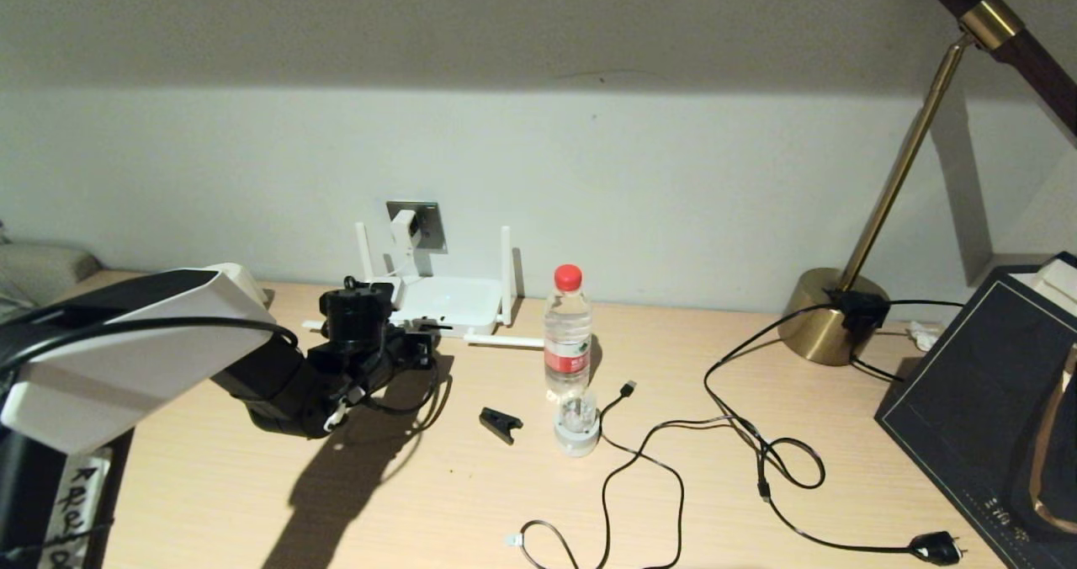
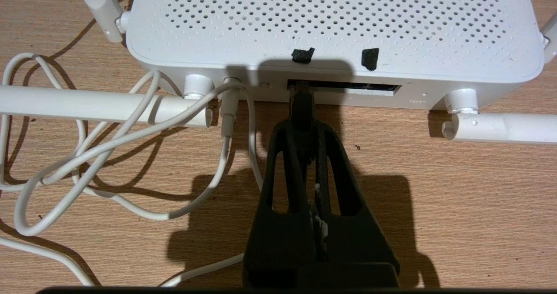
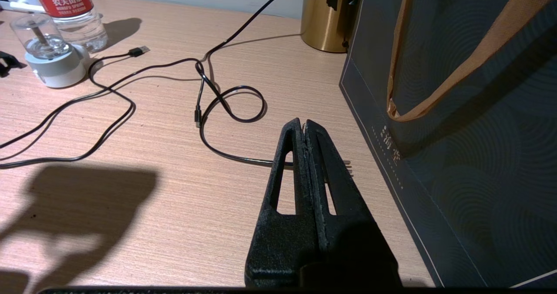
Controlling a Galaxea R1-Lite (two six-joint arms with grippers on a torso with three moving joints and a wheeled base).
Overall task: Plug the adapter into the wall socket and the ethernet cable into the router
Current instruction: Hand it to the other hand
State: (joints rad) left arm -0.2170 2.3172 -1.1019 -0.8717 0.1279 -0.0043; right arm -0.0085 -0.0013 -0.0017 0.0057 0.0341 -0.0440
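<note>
The left gripper [image 2: 304, 111] is clamped on the ethernet cable [image 2: 301, 105] connector, its tip at the router [image 2: 330, 28] port strip on the counter [image 2: 457, 207]. The adapter [image 1: 405, 228] sits in the wall socket [image 1: 429, 220]. The right gripper [image 3: 304, 126], pressed together and empty, hovers near a dark bag [image 3: 470, 155].

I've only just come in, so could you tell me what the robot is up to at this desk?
The left end effector is shut on a black ethernet connector, held at the dark port strip of the flat white router. The small white boxy adapter already sits in the square grey wall socket. The right end effector hangs shut and empty above the wooden desk, beside a dark gift bag.
</note>
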